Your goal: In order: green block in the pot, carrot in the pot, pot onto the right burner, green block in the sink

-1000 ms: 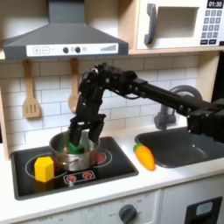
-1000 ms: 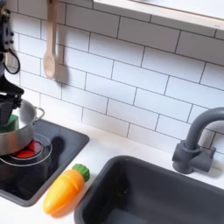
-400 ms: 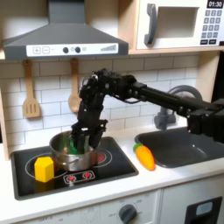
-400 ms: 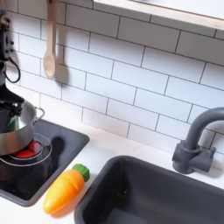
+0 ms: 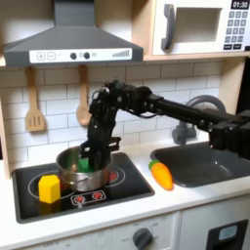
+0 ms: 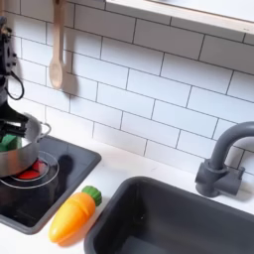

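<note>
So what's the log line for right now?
tool: over pot | green block: in pot | carrot: on counter

Green block (image 5: pixel 88 166) inside steel pot (image 5: pixel 70 172); orange carrot (image 6: pixel 72 216) beside grey sink (image 6: pixel 174 223).

You're driving an all-black, matte, boxy-jointed robot arm (image 5: pixel 161 104) (chunky square links), with a black two-fingered gripper (image 5: pixel 91 154) at its seven o'clock end.

White counter (image 5: pixel 195 200) carries cooktop (image 5: pixel 127 190), carrot (image 5: pixel 161 175), sink (image 6: pixel 189 223).
</note>
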Robot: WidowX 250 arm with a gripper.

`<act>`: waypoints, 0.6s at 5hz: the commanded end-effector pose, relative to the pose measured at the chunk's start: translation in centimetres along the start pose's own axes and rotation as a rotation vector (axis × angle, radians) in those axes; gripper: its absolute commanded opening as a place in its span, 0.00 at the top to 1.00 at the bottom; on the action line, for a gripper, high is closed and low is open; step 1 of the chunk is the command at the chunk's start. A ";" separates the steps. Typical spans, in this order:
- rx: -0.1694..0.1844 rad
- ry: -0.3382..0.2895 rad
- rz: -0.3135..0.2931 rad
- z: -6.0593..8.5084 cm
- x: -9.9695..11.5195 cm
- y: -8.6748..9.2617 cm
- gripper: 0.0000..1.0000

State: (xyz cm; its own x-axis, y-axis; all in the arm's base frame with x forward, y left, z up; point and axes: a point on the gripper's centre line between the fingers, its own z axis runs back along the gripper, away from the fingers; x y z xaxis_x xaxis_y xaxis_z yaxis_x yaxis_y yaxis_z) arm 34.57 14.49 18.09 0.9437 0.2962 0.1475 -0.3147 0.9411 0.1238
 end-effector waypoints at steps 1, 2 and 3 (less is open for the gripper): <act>-0.017 0.002 -0.012 0.2 -0.4 -0.9 1.00; -0.029 -0.015 -0.018 1.0 -0.7 -1.1 1.00; -0.041 -0.015 -0.036 1.3 -1.0 -1.9 1.00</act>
State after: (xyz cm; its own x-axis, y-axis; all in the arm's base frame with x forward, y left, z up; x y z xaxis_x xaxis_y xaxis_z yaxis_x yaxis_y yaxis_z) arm 33.90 12.35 19.11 0.9517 0.2635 0.1574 -0.2794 0.9561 0.0886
